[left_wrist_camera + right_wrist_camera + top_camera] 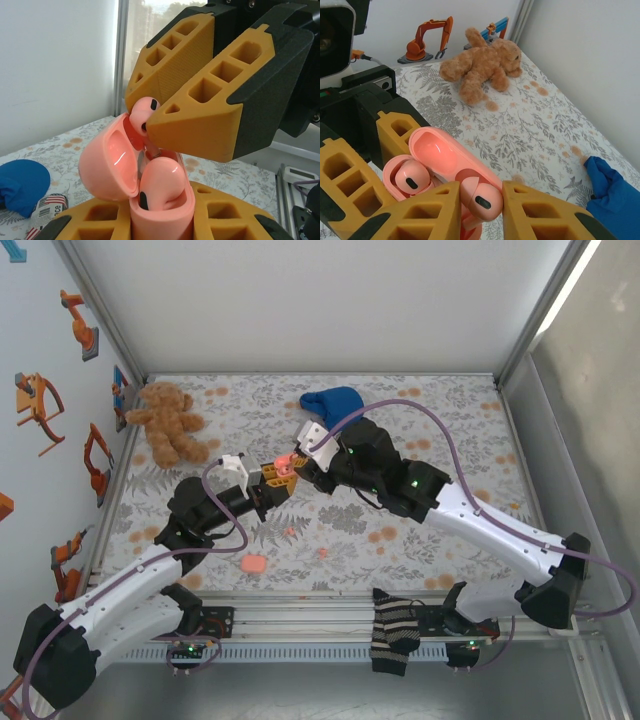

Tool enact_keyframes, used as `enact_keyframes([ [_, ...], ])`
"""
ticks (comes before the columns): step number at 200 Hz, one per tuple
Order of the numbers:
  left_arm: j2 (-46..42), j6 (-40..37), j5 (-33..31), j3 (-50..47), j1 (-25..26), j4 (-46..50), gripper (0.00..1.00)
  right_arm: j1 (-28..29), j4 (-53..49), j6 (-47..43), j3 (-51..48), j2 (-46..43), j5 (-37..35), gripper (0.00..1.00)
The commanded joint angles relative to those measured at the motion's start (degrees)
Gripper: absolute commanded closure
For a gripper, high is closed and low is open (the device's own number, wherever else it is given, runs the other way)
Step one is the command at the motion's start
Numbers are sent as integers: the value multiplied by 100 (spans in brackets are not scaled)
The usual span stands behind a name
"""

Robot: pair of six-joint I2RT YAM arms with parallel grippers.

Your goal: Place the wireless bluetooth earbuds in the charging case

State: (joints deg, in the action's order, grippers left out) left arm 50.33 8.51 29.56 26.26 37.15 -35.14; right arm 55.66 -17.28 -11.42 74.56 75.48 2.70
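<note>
Clearly the coming move hangs on one alignment. The small coral-pink plastic earbud (141, 113), pinched between the pressed-together orange fingers of the right gripper (481, 200), sits just off the open mouth of the salmon-pink rounded plastic charging case (160, 220), close against its hinged lid (107, 160). The left gripper (268, 480) is clamped on the case body. A second earbud (161, 182) already fills one well, so the free well probably lies directly beyond the held bud, beside the lid. Its stem is visible below the fingers.
</note>
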Motion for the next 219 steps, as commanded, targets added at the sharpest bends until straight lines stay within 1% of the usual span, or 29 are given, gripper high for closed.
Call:
enact_keyframes([
  [1, -94, 36, 51, 180, 44, -248, 100, 41, -45, -9, -58, -16, -103, 75],
  [80, -102, 3, -3, 173, 40, -248, 100, 38, -344, 346, 126, 28, 283, 71],
  [145, -59, -16, -12, 160, 56, -287, 100, 42, -320, 584, 247, 89, 502, 68],
  [193, -51, -20, -16, 142, 55, -304, 100, 39, -346, 620, 352, 66, 417, 65],
  [206, -52, -17, -24, 135, 54, -309, 100, 42, -359, 630, 381, 30, 295, 60],
  [219, -58, -16, -20, 134, 55, -312, 100, 41, -404, 655, 442, -23, 134, 57],
])
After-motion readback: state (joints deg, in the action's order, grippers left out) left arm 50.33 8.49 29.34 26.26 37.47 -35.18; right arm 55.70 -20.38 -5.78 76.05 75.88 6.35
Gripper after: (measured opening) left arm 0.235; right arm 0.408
